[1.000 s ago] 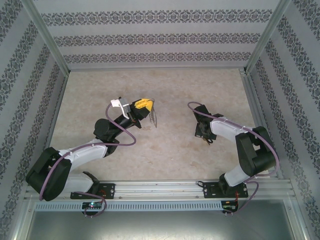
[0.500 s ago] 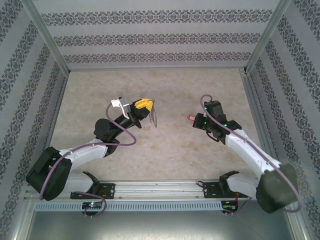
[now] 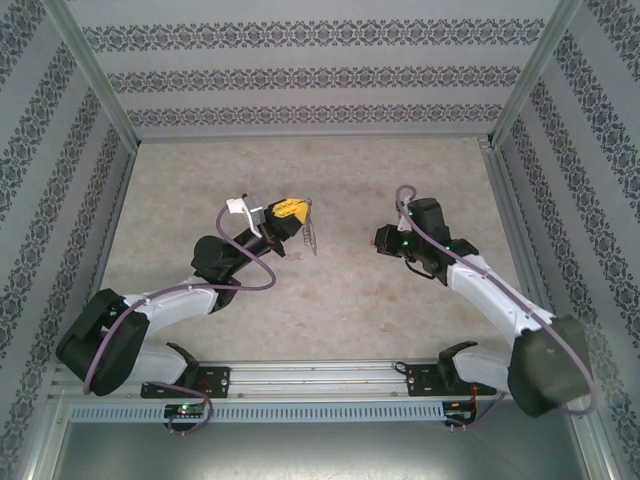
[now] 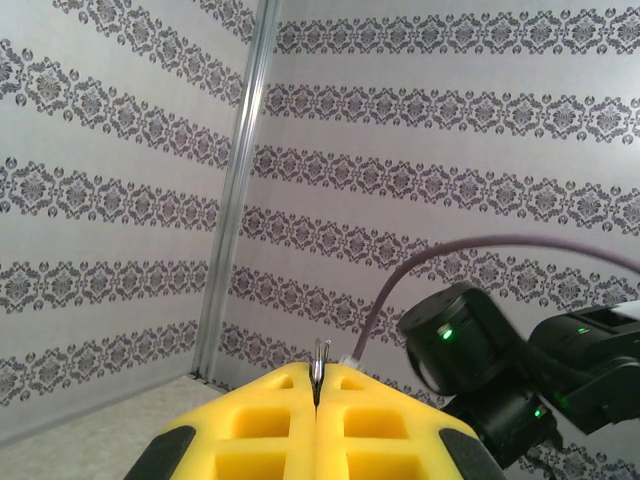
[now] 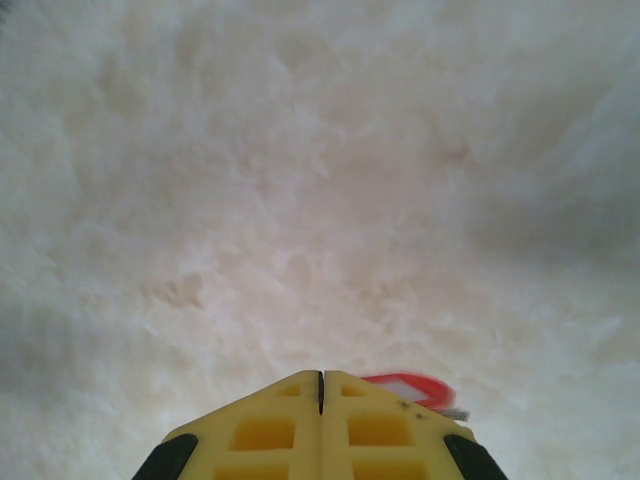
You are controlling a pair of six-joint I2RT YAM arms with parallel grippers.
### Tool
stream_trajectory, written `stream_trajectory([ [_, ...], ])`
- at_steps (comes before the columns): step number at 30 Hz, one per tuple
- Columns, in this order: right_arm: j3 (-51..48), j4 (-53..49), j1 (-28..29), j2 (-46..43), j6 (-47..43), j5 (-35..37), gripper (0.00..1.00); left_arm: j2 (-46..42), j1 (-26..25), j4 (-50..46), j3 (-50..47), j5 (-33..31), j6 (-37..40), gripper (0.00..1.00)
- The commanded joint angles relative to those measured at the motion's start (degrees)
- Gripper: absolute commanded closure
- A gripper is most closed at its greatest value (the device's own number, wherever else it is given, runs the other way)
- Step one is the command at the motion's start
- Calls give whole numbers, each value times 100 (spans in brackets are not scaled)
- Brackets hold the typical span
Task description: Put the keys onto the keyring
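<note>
Top external: left pincer point(image 3: 297, 208) grips keyring point(image 3: 311, 233); right pincer point(image 3: 381, 240) (seemingly) clamps keys point(image 5: 410, 388) above table point(image 3: 330, 170).

Two robot arms, a left arm point(image 3: 165, 303) and a right arm point(image 3: 490, 290), have white plastic shells between bulky black joints. A thick purple cable point(image 4: 480, 243) loops loosely along each. Their yellow finger pads point(image 4: 260, 425) are moulded with square pockets. Small green lights point(image 4: 443, 333) glow on the right wrist.

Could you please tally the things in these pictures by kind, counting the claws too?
Keyring: 1
Keys on a red tag: 1
Claws: 2, the left claw and the right claw
Total: 4
</note>
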Motion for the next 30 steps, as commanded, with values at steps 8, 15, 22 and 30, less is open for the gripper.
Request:
stream_trajectory([
  [8,879,-702,814,1996,-351,493,100,-199,-100,140,9,-77,25,100],
  [15,1213,-657,1020,2786,-317,608,100,-213,-102,157,19,-66,-9,100],
  [22,1341,-637,1036,3010,-247,641,91,-223,-115,150,66,-33,-62,100],
  [30,1365,-779,1034,2766,-231,853,79,-224,-163,176,86,-36,-62,100],
])
